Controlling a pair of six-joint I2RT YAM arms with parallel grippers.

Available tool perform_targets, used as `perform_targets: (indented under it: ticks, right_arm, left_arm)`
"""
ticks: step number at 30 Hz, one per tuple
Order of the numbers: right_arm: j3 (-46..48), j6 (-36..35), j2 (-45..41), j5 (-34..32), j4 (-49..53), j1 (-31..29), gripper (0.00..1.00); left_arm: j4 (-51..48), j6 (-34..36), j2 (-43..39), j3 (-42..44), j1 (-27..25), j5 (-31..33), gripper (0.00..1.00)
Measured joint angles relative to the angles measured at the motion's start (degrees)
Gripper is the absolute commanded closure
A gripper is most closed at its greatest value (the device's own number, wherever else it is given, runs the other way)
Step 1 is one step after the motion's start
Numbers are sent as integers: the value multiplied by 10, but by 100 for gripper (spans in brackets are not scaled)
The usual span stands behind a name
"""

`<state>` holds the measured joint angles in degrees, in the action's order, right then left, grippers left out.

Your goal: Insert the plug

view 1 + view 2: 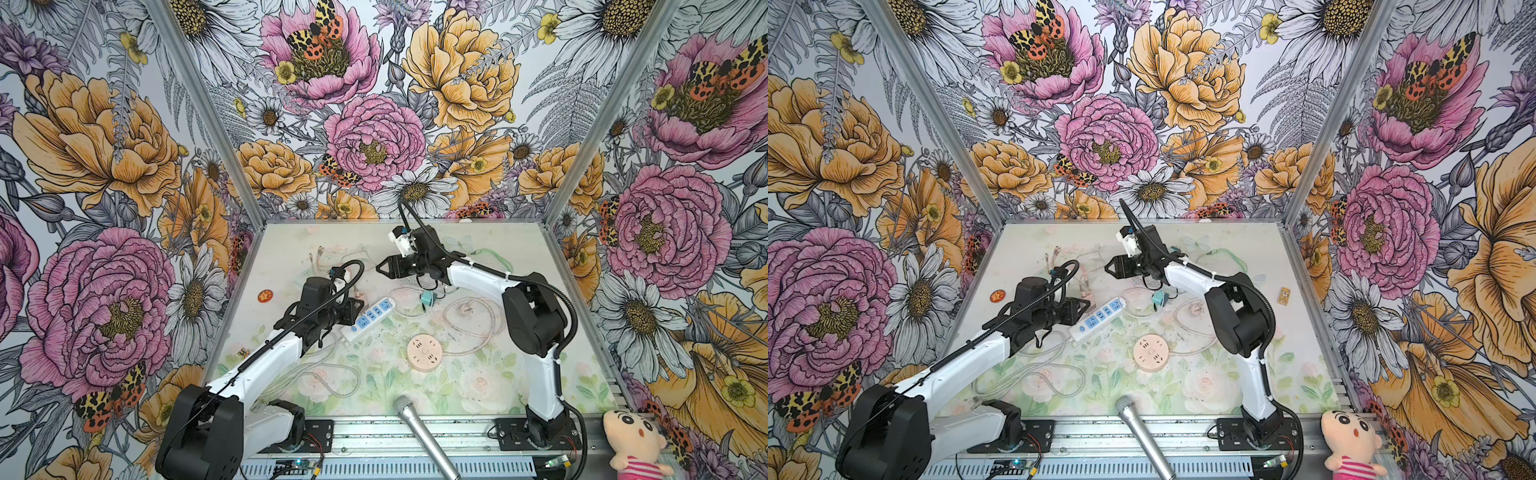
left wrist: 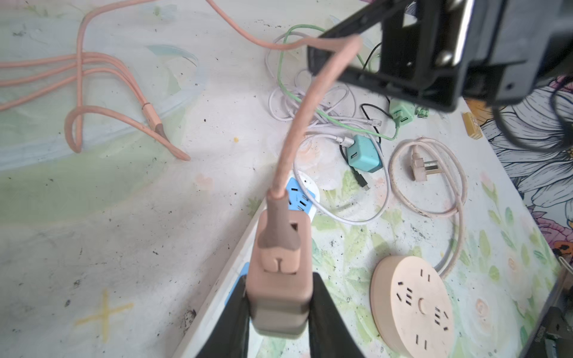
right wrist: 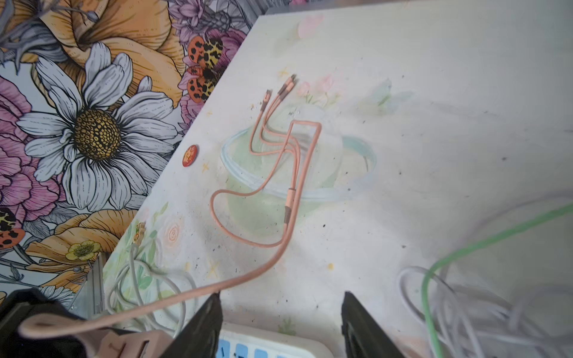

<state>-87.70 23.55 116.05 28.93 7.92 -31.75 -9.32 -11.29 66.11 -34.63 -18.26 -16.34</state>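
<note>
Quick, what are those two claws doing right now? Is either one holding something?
Left gripper: shut on the pink plug.
Right gripper: open, holding nothing.

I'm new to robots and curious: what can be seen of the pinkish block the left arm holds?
The pinkish charger block is a rounded, matte, plastic-looking cuboid. The left tool clamps it between two black fingers, one per side. A connector sits in its outer face, and a pink cable arcs away from it. It hangs over the white-and-blue power strip; contact cannot be told.
</note>
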Motion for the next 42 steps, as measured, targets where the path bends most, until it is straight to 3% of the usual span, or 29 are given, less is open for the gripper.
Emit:
perform_targets:
  ticks: [7, 19, 31, 42]
  right_arm:
    - [86, -1, -105, -9, 0, 30, 37]
    - [242, -37, -273, -36, 2, 52, 37]
    - [296, -56, -311, -37, 1, 52, 38]
    - [316, -51, -321, -37, 0, 48, 39]
  left_arm:
    - [42, 41, -5, 18, -21, -2, 97]
    - [108, 48, -27, 85, -58, 11, 95]
    - [131, -14, -28, 124, -78, 128, 98]
    - [138, -56, -11, 127, -66, 160, 100]
